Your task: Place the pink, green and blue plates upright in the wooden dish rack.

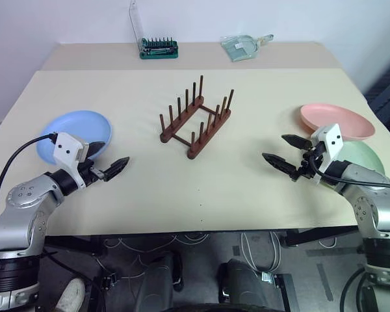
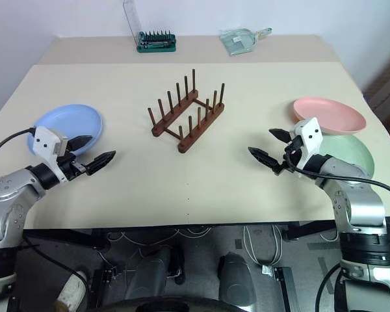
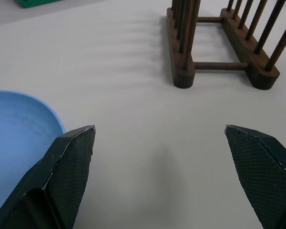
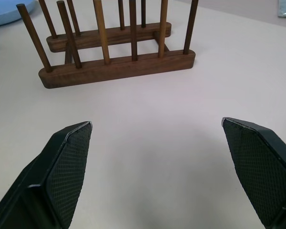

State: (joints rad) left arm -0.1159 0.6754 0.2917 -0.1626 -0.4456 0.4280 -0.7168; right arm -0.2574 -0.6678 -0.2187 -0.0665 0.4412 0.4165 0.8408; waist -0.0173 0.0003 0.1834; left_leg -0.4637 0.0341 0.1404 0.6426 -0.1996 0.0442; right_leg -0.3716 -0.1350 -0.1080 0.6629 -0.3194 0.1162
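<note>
- Your green plate (image 1: 363,156) is mostly hidden: the right arm crosses it and the pink plate (image 1: 337,121) overlaps its far edge, so you see just a pale green arc near the desk's right side.
- The blue plate (image 1: 73,134) lies flat at the left, its near rim covered by the left claw (image 1: 105,160); in the left wrist view it is cut off to a smooth, shallow curve.
- The wooden dish rack (image 1: 195,123) stands empty at the middle of the desk (image 1: 195,188), set at an angle: two dark reddish-brown rails joined by crossbars, each carrying a row of thin round pegs.
- Both claws hang wide apart above bare desk, holding nothing; the left is beside the blue plate, the right claw (image 1: 287,153) beside the pink and green plates. Their black fingers taper to points with cross-hatched inner pads.
- At the far edge you can make out a green case (image 1: 158,47) with a clear raised lid and a pale dustpan-like item (image 1: 243,47); their details are too small to tell.
- The desk top is matte cream.
</note>
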